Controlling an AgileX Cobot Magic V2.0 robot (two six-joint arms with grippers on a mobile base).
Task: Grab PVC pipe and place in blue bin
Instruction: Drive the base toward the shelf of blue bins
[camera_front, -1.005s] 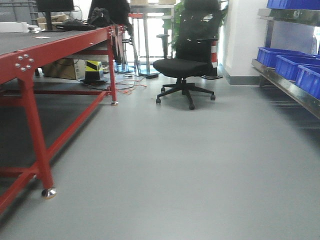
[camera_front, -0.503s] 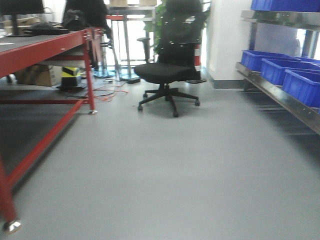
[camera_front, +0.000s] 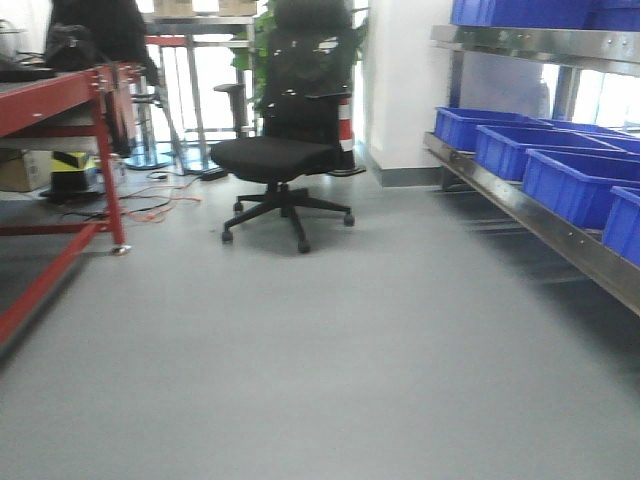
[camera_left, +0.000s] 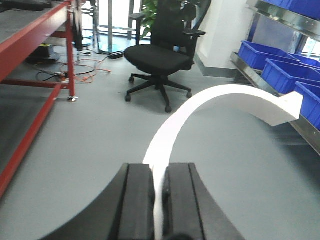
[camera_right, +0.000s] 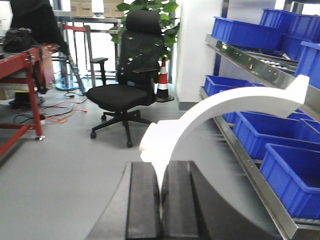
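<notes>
The blue bins (camera_front: 560, 180) on the steel shelf (camera_front: 520, 205) run off the right edge, their insides mostly hidden behind their walls. Left gripper (camera_left: 159, 172) and right gripper (camera_right: 161, 170) each have fingers (camera_left: 137, 200) closed tight on a white PVC pipe (camera_left: 220, 95) (camera_right: 235, 100), a flat-looking curved piece arching up and rightward

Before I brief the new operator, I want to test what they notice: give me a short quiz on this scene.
1. True or false: the left gripper is open and empty.
2. The blue bins sit: A on a pallet; B on the steel shelves; C in a cart.
3. Fill in: the right gripper clamps a white curved ___.
Key: 1 false, it is shut on a white curved pipe; 2 B; 3 pipe.
</notes>
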